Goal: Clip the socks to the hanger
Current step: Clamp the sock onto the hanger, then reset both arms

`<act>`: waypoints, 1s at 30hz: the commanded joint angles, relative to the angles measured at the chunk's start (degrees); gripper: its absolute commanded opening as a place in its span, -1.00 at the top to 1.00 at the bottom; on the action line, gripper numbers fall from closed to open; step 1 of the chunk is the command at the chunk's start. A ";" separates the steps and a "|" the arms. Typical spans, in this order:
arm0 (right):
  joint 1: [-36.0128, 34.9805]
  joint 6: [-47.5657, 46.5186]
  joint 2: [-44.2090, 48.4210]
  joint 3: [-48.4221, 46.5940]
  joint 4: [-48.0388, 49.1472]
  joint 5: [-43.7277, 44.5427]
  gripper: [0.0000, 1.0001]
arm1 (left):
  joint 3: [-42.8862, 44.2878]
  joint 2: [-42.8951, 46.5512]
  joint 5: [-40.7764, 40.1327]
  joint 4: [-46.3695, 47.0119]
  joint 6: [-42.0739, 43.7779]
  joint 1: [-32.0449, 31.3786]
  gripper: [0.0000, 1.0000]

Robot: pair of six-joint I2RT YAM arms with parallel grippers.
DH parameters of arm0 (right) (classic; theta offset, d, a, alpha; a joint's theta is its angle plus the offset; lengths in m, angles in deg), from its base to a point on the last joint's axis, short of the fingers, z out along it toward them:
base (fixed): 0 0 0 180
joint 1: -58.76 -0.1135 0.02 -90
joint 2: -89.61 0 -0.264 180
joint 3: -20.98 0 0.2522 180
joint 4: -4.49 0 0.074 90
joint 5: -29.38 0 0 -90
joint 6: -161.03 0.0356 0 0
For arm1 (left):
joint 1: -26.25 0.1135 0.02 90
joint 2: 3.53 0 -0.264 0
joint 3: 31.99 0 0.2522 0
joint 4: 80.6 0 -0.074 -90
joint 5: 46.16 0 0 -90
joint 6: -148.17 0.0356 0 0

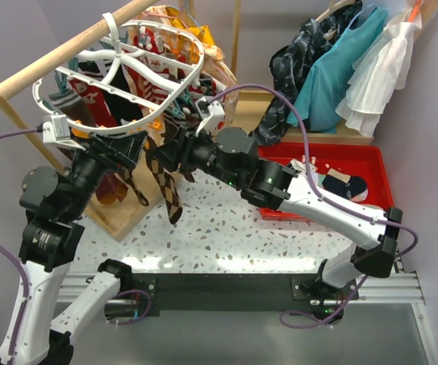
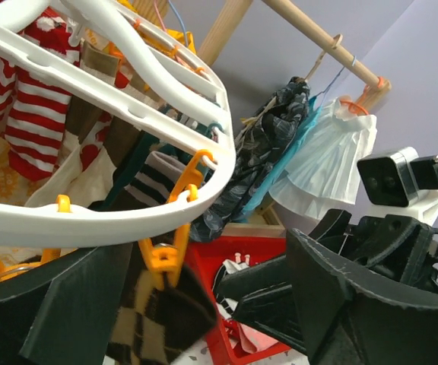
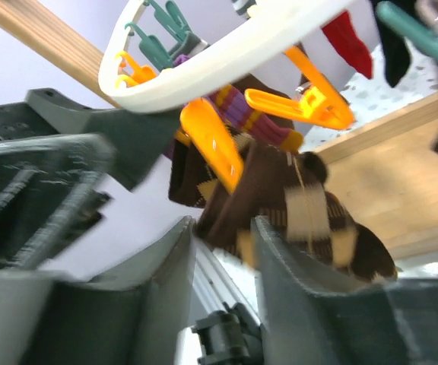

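Left gripper (image 2: 207, 262): jaws spread wide, nothing gripped. Between its fingers hangs an orange clip (image 2: 166, 255) on the near rim of the hanger (image 2: 90, 220). The brown-black argyle sock (image 2: 154, 323) hangs directly below that clip, top edge at its jaws.

Right gripper (image 3: 223, 232): jaws part-way apart, narrow gap showing. The argyle sock's upper end sits just at the fingertips (image 3: 175, 251). Touching or not, cannot tell; no pinch visible.

Both grippers are close together under the hanger's front edge, reaching in from opposite sides.

Hanger hooks over the wooden rail (image 1: 59, 57), tilted, other socks clipped inside, a red-white striped sock (image 2: 29, 129) among them. Red bin (image 1: 356, 163) on the table at right, a dark sock (image 1: 347, 185) in it.
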 commanded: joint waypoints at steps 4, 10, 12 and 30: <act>-0.20 -15.40 16.49 8.09 -1.05 10.29 -0.45 | 7.09 5.11 -1.85 -11.53 6.70 0.17 -0.96; -0.29 -27.09 29.34 18.64 -3.95 21.00 -0.97 | 9.03 11.52 -9.76 -19.81 14.70 0.17 -1.00; -0.20 -30.69 34.62 21.80 -5.88 23.38 -0.97 | 7.90 15.03 -11.95 -21.05 17.50 0.08 -1.00; -0.29 -42.55 69.95 47.21 -14.06 37.72 -0.97 | -1.86 42.46 -21.19 -24.74 27.72 -0.01 -1.00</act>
